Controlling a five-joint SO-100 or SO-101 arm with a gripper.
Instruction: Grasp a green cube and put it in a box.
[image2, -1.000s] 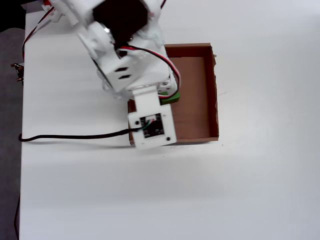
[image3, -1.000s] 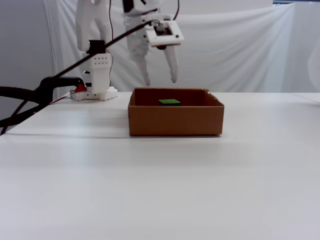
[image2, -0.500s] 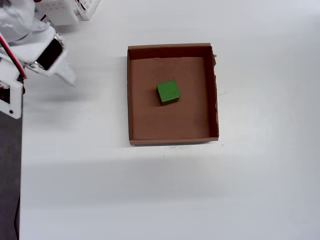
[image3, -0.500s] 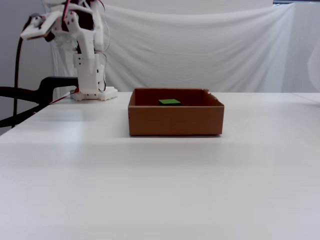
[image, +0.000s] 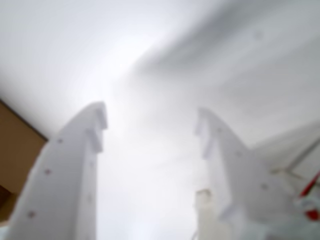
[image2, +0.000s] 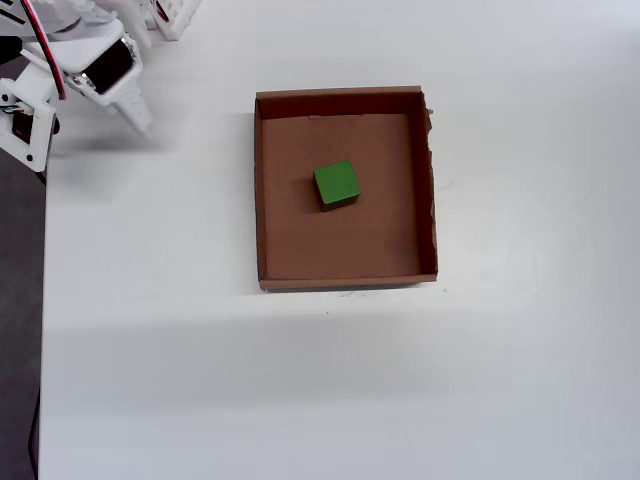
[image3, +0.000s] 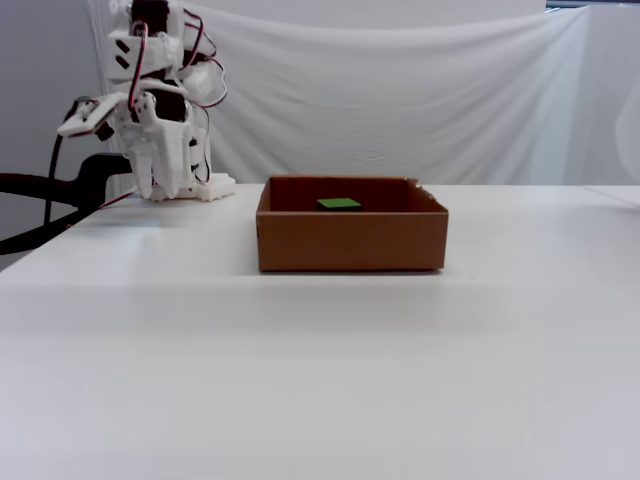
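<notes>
While clear of hand (image: 150, 122): cube (image2: 337, 185) in box (image2: 430, 200).

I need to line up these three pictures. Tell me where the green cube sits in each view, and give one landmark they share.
Wrist view: the green cube is not in it; only the open tool and a brown corner of the box at the left edge.
Overhead view: green cube just above the middle of the box floor.
Fixed view: only the cube's top shows over the box's front wall.
Shared landmark: the box.
</notes>
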